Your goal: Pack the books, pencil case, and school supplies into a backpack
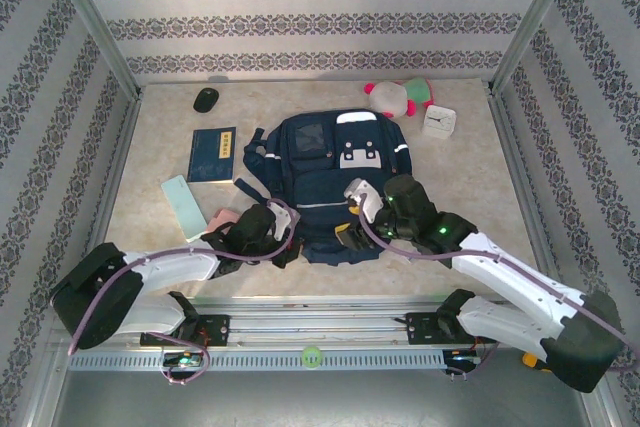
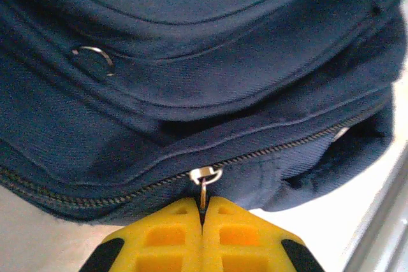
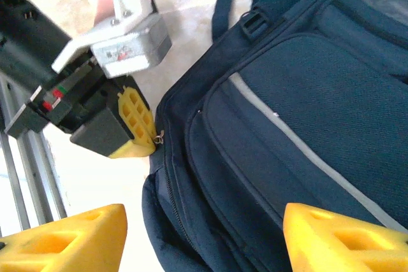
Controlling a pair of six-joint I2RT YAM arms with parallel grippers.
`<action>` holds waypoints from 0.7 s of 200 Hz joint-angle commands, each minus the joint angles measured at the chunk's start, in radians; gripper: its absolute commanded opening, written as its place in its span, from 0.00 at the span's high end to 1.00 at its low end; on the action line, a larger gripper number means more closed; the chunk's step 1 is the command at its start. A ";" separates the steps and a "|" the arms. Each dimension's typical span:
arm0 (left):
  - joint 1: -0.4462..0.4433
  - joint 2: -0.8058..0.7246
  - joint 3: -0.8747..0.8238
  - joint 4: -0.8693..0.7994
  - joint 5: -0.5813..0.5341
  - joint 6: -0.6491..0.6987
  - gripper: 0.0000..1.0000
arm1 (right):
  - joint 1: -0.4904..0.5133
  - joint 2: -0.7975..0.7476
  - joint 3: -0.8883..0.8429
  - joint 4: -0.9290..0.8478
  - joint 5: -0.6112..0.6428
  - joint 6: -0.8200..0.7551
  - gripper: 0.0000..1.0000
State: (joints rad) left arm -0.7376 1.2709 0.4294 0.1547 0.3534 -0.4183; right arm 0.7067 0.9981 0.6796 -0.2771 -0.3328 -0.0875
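The navy backpack (image 1: 330, 162) lies flat in the middle of the counter (image 1: 150, 172), its striped front pockets facing up and its near end pointing toward the arms. The left pincer (image 2: 204, 211) sits low at that near end, on the left side, with its two yellow fingers (image 2: 166, 240) pressed together on the small metal zipper pull (image 2: 204, 179). The pull hangs down from a closed zip line that runs across the dark fabric.

The right pincer (image 3: 204, 221) is over the near right part of the bag, its yellow fingers set wide apart with the blue fabric and a grey stripe showing between them. I cannot tell whether its pads touch the cloth.

The rest is out on the counter, none of it packed:
- The thin navy book (image 1: 212, 154) with gold lettering lies left of the backpack, just beside a strap.
- Nearer the arms lies a flat pale teal piece (image 1: 185, 207), with a soft pink piece (image 1: 222, 219) right next to it, close to the left arm's wrist.
- At the far edge are a black mouse (image 1: 205, 99), a pink-and-white plush toy (image 1: 398, 95) and a white square clock (image 1: 439, 121).
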 commanded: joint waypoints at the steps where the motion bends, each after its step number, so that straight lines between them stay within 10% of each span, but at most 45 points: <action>1: 0.007 -0.073 -0.009 0.007 0.097 0.022 1.00 | 0.042 0.056 0.003 0.024 0.001 -0.085 0.33; 91: 0.007 -0.214 0.010 -0.093 0.096 0.064 1.00 | 0.119 0.346 0.050 0.160 -0.016 -0.210 0.34; 140: 0.008 -0.213 0.043 -0.192 -0.074 0.067 1.00 | 0.107 0.276 0.055 0.062 0.006 -0.317 1.00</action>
State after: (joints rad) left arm -0.7376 1.0752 0.4324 0.0322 0.3775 -0.3767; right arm 0.8162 1.3422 0.7040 -0.1677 -0.3298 -0.3191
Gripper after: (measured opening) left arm 0.047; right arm 0.113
